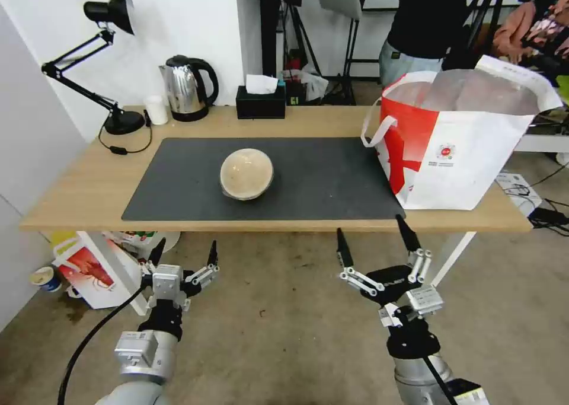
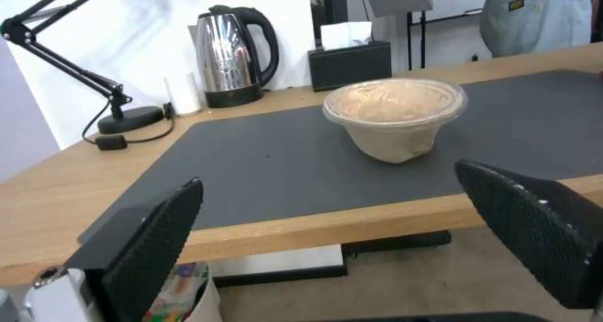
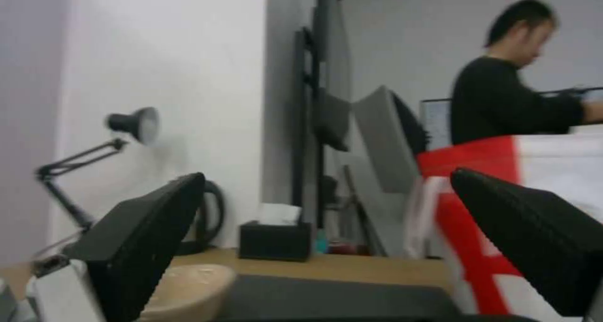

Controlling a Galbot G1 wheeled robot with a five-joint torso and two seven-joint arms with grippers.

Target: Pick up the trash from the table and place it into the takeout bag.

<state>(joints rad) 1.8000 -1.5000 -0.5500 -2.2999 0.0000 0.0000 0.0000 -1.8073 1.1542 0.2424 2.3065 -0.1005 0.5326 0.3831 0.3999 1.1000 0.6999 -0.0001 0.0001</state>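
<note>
Bowl: tan domed round plastic-lidded bowl (image 1: pixel 246 174) mid-mat, likely light, slippery dome; grip under rim.
Grippers: left gripper (image 1: pixel 184 257) and right gripper (image 1: pixel 374 242) spread, empty, near table (image 1: pixel 77 197) edge.
Bag: white-and-red takeout bag (image 1: pixel 456 156) stands open, right.

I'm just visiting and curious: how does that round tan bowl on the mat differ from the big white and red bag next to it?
The tan domed bowl is low, round and closed under a clear lid; the takeout bag is tall, boxy and gapes open at the top. The bowl sits mid-mat; the bag stands at the mat's right end, near the table edge. The bowl is plain tan; the bag is white with red sides and loop handles. Both rest upright, untouched.
</note>
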